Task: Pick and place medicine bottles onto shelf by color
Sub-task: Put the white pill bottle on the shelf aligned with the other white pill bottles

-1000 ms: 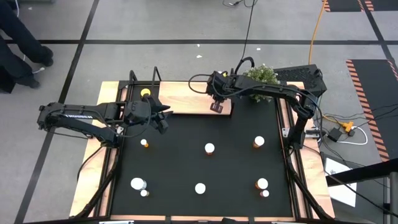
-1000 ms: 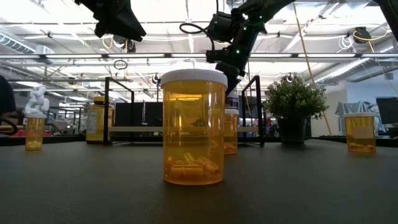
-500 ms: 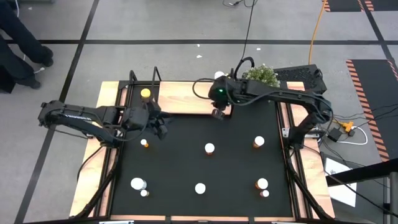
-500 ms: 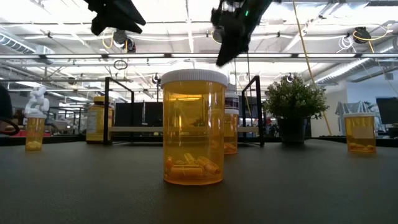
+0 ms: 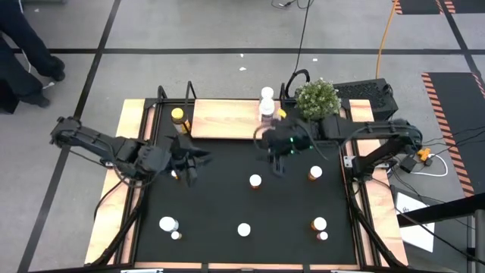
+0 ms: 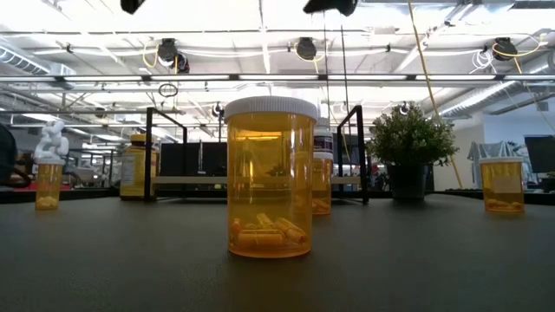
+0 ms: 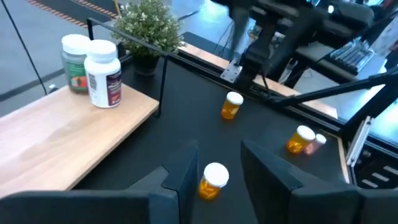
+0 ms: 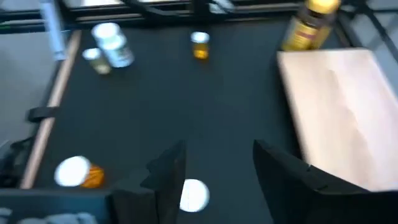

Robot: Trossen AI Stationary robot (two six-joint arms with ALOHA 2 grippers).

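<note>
Overhead, the shelf lies at the upper centre of the frame, a light-wood board with black posts. On its right end stand a white bottle and a white-lidded grey-green one touching each other, and the yellow-lidded jar sits just off its left end. The potted plant crowds the shelf's right corner, just beside those bottles.

The right gripper hangs over the black mat right of centre, fingers spread with nothing between them, near the centre amber bottle. The left gripper sits at the mat's left edge, also spread and empty, near a small amber bottle.

Other bottles are scattered well apart: one at the right, a pair at lower right, one at lower centre, and a white pair at lower left.
</note>
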